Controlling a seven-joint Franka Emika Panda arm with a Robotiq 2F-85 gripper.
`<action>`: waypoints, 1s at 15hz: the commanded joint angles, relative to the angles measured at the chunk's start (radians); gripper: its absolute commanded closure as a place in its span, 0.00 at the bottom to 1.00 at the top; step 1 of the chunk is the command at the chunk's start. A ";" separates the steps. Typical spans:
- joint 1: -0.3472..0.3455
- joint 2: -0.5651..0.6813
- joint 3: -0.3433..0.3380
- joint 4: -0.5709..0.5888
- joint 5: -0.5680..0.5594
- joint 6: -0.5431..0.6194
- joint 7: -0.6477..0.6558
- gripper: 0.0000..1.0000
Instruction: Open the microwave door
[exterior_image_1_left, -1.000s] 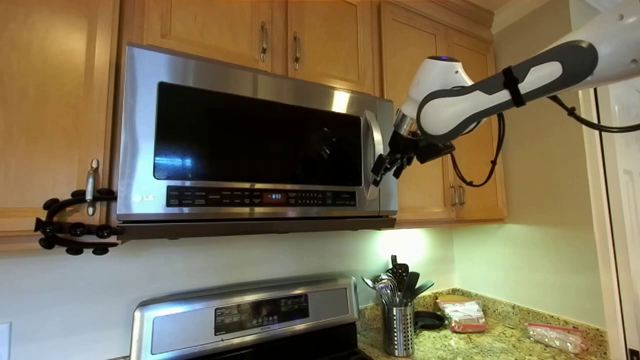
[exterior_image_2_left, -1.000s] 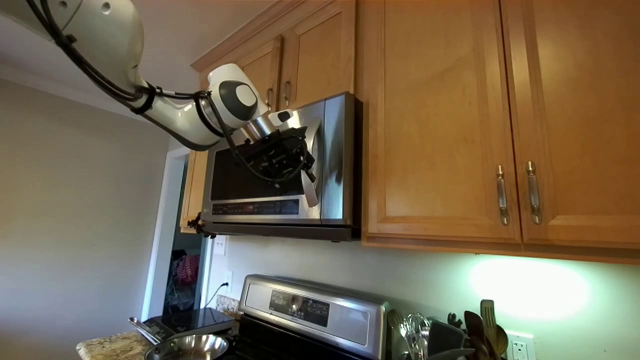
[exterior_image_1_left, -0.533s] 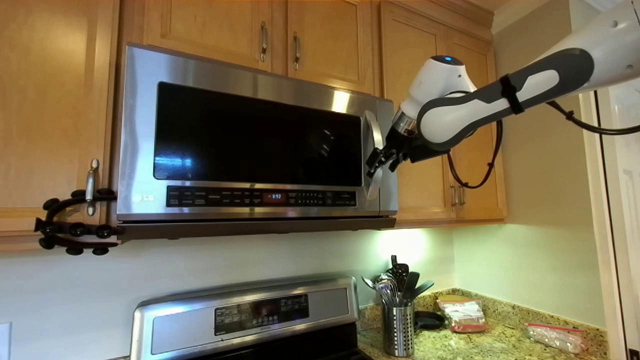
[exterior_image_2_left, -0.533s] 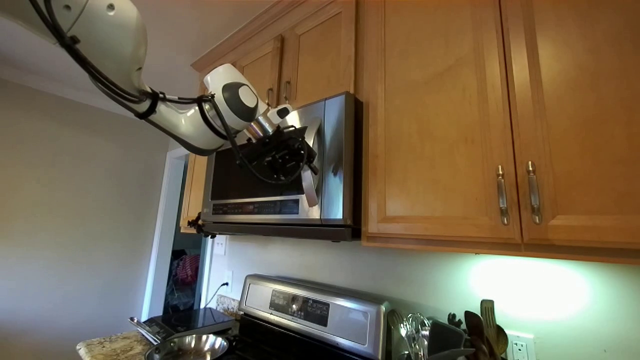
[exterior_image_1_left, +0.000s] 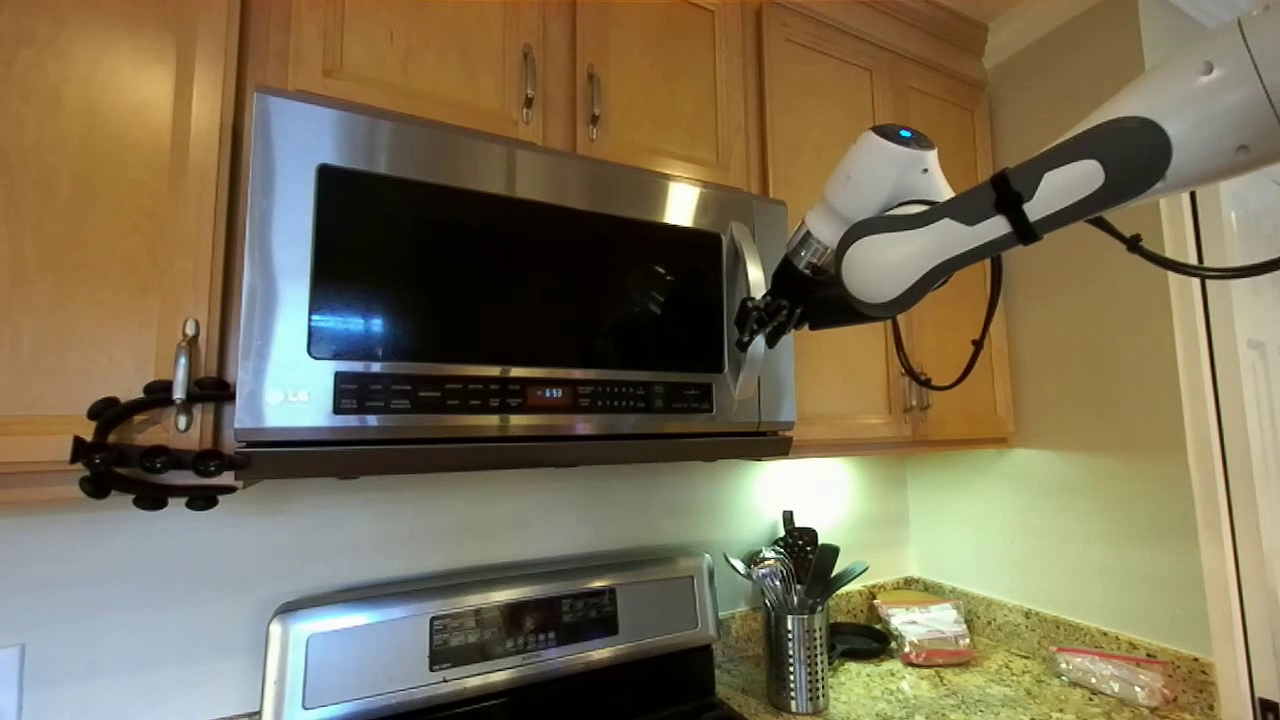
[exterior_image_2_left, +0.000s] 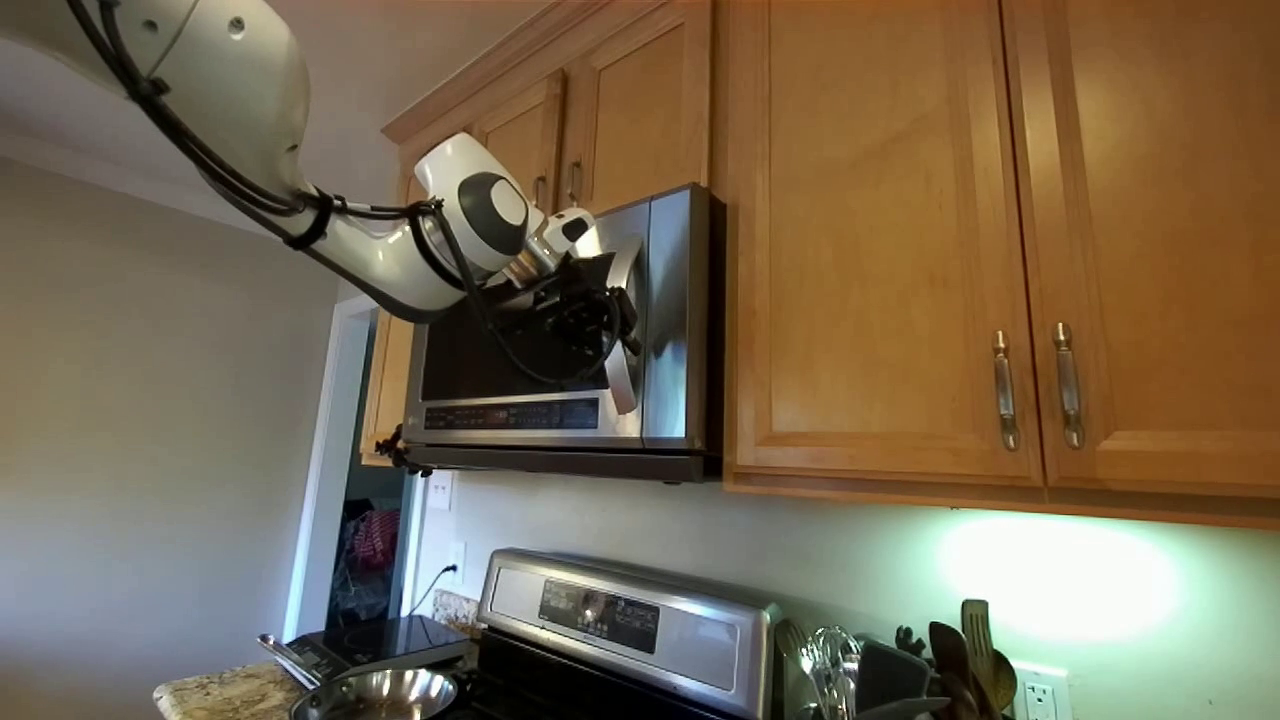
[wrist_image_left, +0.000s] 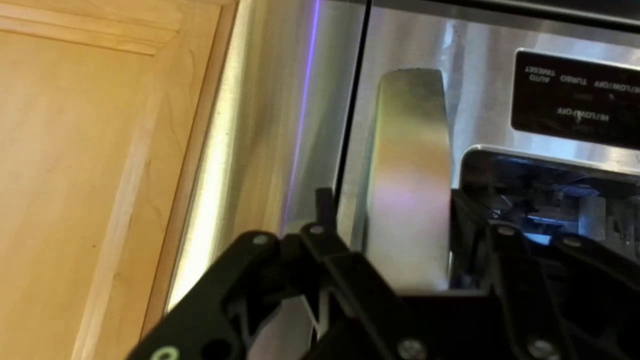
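The microwave (exterior_image_1_left: 275, 250) hangs under wooden cabinets. Its door (exterior_image_1_left: 520, 270), steel-framed with a dark glass window, lies flush with the body in both exterior views. A curved steel handle (wrist_image_left: 412, 150) runs upright along the door's edge. My gripper (wrist_image_left: 390, 197) straddles the handle in the wrist view, one finger on each side. The finger on the wrist view's left (wrist_image_left: 326, 207) stands clearly apart from it; the other is close against its edge, and contact cannot be made out. The jaws are partly drawn in. An exterior view shows the black gripper (exterior_image_1_left: 750, 325) at the handle's middle.
Wooden cabinet doors (exterior_image_2_left: 880, 250) with metal pulls flank the microwave. Below it stands a steel stove (exterior_image_1_left: 660, 610). A utensil holder (exterior_image_1_left: 797, 660) is on the counter. A black flexible tripod (exterior_image_1_left: 150, 455) juts out beside the microwave. A pan (exterior_image_2_left: 385, 692) sits near the stove.
My gripper has come in around the handle, and its fingers have moved closer together. The forearm and wrist have dropped and tilted a little. The microwave door has not moved.
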 joint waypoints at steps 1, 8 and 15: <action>-0.008 0.020 -0.013 -0.013 0.005 0.065 0.012 0.74; 0.107 -0.016 -0.072 -0.038 0.288 -0.053 -0.274 0.86; 0.134 -0.052 -0.085 -0.019 0.379 -0.204 -0.443 0.86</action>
